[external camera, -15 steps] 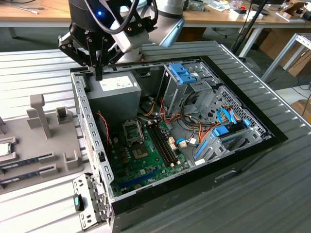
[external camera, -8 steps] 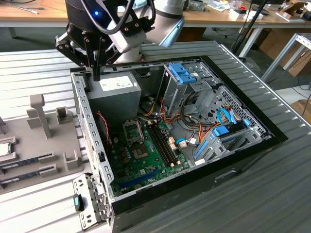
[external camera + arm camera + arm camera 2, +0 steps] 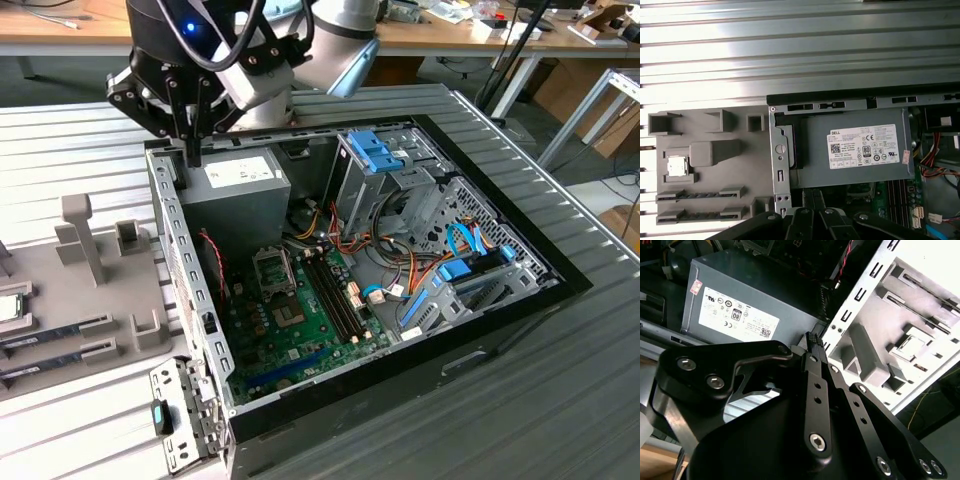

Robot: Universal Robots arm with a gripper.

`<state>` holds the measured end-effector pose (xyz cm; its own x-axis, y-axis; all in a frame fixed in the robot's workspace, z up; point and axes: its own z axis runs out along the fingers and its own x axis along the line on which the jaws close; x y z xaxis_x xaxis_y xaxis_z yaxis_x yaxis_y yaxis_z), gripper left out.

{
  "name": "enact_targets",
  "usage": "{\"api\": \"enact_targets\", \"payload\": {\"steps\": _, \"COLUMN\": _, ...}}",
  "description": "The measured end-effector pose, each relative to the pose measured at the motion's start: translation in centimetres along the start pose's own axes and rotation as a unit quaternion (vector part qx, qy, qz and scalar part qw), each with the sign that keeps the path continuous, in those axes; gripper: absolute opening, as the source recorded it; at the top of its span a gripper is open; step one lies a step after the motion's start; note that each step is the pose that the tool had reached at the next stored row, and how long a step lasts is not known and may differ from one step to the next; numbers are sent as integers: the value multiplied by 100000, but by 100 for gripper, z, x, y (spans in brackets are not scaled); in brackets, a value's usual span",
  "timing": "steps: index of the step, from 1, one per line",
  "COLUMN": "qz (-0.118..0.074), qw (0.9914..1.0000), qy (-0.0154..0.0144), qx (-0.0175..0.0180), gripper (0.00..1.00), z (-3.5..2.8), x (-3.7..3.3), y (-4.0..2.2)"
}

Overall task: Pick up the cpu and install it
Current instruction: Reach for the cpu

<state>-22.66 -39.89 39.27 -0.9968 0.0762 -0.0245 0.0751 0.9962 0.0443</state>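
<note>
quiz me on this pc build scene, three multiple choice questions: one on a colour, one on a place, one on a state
1. What colour is the motherboard?
A. red
B. green
C. white

2. Where is the cpu?
A. lying flat in a recess of the grey tray
B. in the motherboard's socket
C. standing on edge on the grey tray

3. What state are the fingers in?
A. shut on the cpu
B. shut, with nothing between them
C. spread wide around the cpu

Answers:
1 B: the exterior view shows the board is green.
2 A: the first wrist view shows its silvery top lying flat in a square recess of the tray.
3 B: the second wrist view shows the tips together and nothing gripped.
</note>
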Motion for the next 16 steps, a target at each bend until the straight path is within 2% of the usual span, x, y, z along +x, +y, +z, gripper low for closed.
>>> {"api": "enact_targets", "payload": {"steps": 16, "qz": -3, "qw": 100000, "qy": 0, "qx": -2, "gripper": 11, "z": -3, "x": 121, "y": -9}}
